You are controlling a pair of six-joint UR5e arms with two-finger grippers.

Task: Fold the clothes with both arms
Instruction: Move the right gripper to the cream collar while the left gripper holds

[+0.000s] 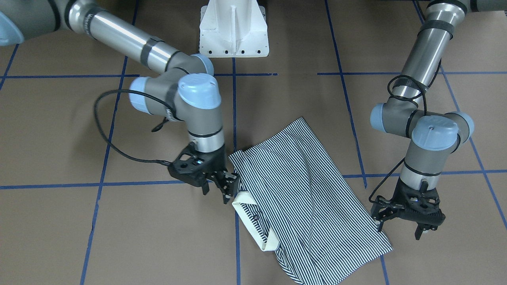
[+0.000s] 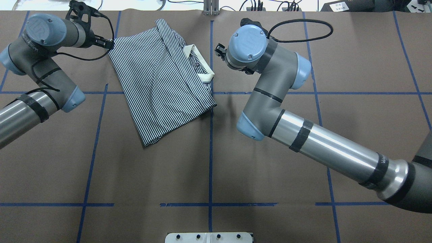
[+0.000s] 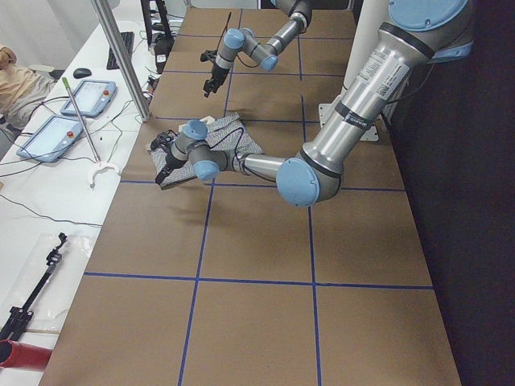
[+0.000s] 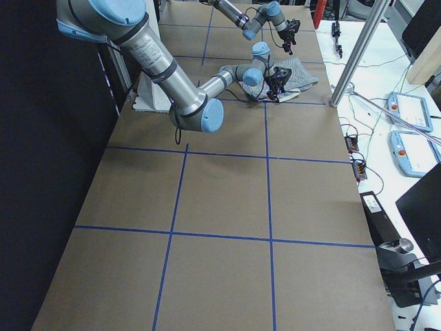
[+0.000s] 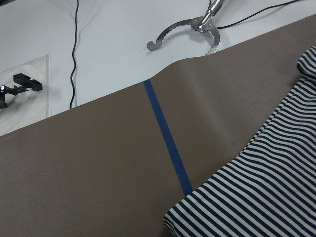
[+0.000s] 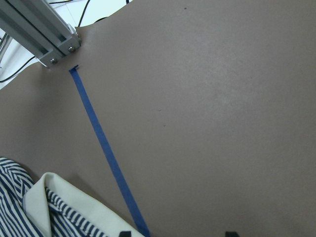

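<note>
The striped polo shirt (image 1: 305,190) lies folded flat on the brown table, its cream collar (image 1: 253,227) turned toward my right arm. It also shows in the overhead view (image 2: 158,87). My right gripper (image 1: 219,190) is open and empty, low over the table just beside the collar edge. The right wrist view shows the collar (image 6: 74,210) at the lower left and two spread fingertips at the bottom edge. My left gripper (image 1: 398,230) is open and empty, just off the shirt's opposite corner; it also shows in the overhead view (image 2: 102,42). The left wrist view shows the shirt's edge (image 5: 256,197).
The white pedestal base (image 1: 233,31) stands at the robot's side of the table. Blue tape lines (image 2: 210,135) cross the table. An aluminium post (image 6: 39,29) rises at the far edge. Beyond it, a white bench holds pliers (image 5: 190,29), cables and tablets (image 3: 52,135).
</note>
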